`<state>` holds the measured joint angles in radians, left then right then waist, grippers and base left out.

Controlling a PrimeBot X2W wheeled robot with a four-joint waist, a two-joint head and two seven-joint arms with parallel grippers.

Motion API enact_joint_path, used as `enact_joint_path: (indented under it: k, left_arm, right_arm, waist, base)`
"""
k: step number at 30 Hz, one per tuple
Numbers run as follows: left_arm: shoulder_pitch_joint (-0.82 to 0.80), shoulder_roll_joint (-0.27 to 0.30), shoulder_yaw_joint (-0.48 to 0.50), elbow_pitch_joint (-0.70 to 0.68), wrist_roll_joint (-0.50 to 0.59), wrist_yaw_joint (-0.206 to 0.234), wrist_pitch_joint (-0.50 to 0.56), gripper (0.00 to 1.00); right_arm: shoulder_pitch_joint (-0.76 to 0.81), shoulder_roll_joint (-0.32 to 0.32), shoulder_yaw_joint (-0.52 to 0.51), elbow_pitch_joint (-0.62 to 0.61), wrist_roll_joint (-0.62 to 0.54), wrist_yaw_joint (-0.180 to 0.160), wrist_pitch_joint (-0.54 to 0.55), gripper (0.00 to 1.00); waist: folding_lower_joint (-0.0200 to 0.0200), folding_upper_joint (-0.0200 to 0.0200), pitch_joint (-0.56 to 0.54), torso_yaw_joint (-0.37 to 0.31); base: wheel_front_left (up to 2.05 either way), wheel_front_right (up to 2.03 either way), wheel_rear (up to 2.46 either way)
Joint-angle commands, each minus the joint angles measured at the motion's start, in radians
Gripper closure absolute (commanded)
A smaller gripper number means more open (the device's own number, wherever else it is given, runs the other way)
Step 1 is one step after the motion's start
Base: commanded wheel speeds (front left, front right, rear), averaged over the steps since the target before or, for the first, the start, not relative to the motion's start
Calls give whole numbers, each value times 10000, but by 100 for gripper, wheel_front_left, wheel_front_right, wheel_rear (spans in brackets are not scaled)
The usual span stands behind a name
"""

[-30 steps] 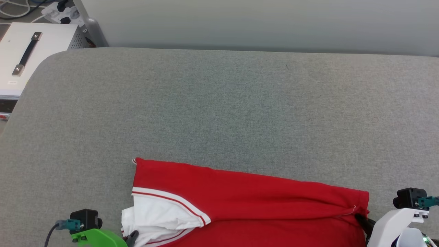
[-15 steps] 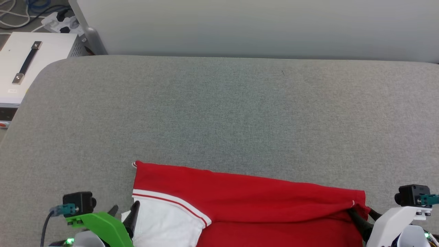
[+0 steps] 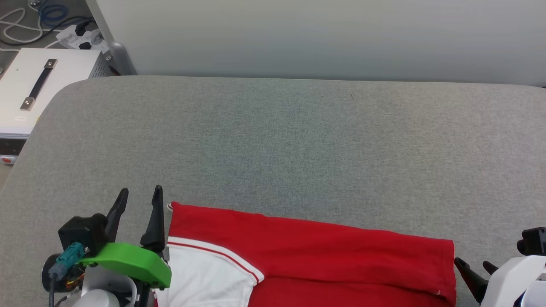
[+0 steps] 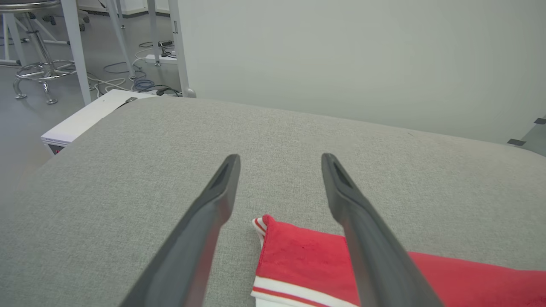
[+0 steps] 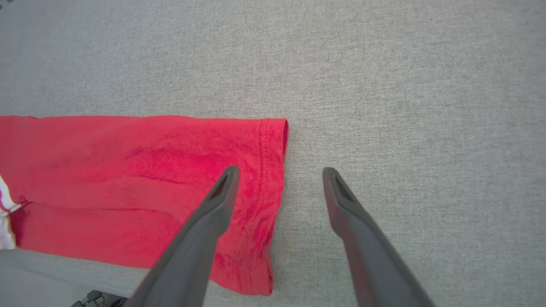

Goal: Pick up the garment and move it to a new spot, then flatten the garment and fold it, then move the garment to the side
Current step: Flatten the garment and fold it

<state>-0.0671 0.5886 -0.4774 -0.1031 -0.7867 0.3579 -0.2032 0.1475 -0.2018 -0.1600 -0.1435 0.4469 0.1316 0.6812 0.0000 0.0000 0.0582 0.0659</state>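
The garment [image 3: 324, 251], red with a white sleeve and striped trim, lies folded flat along the near edge of the grey padded table [image 3: 273, 145]. My left gripper [image 3: 139, 194] stands open just left of the garment's far left corner [image 4: 298, 256], holding nothing. At the lower right my right gripper [image 3: 472, 263] is open too, beside the garment's right hem. In the right wrist view the right gripper [image 5: 279, 170] straddles that stitched red hem [image 5: 268, 170], with nothing pinched between its fingers.
A white box with a black handle [image 3: 30, 89] stands off the table's far left corner, with cables and a power strip [image 3: 76, 36] on the floor behind it. A pale wall [image 3: 324, 38] runs along the table's far edge. A stool [image 4: 38, 64] stands further left.
Both grippers have let go of the garment's corners and opened. The left one has risen and moved forward past the corner; the right one has risen too. The garment's edge now lies flat.
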Motion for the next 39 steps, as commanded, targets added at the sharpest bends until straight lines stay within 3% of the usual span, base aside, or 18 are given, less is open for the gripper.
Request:
enact_joint_path:
  k: [1,10,19,20,21,22,39]
  left_arm:
    - [-210,-85,29,-151,301,136,-176,0]
    - [-613,-241,-63,-1211,1857,520,-520,0]
    - [-817,-310,-238,-1336,2227,611,-524,0]
    - [-821,-330,-243,-1318,2232,619,-525,0]
    - [-818,-341,-245,-1306,2233,620,-527,0]
    - [-815,-348,-251,-1292,2241,617,-529,0]
    - [-353,-148,-167,-1025,2343,854,-524,0]
  right_arm:
    - [63,-76,34,-15,-39,-9,150,0]
    - [-245,-226,505,739,242,-9,612,0]
    - [-314,-166,1143,1551,570,-9,739,0]
    - [-310,-152,1242,1630,645,-9,817,47]
    - [-315,-177,1310,1666,657,-9,836,67]
    - [-327,-186,1340,1702,694,-9,810,100]
    - [-801,-571,758,1814,684,-9,292,100]
  waist:
    - [0,0,99,88]
    - [0,0,970,570]
    - [0,0,1350,734]
    - [0,0,1347,731]
    - [0,0,1337,722]
    - [0,0,1327,718]
    - [0,0,395,328]
  base:
    - [0,0,0]
    - [0,0,0]
    - [0,0,0]
    - [0,0,0]
    - [0,0,0]
    - [0,0,0]
    - [0,0,0]
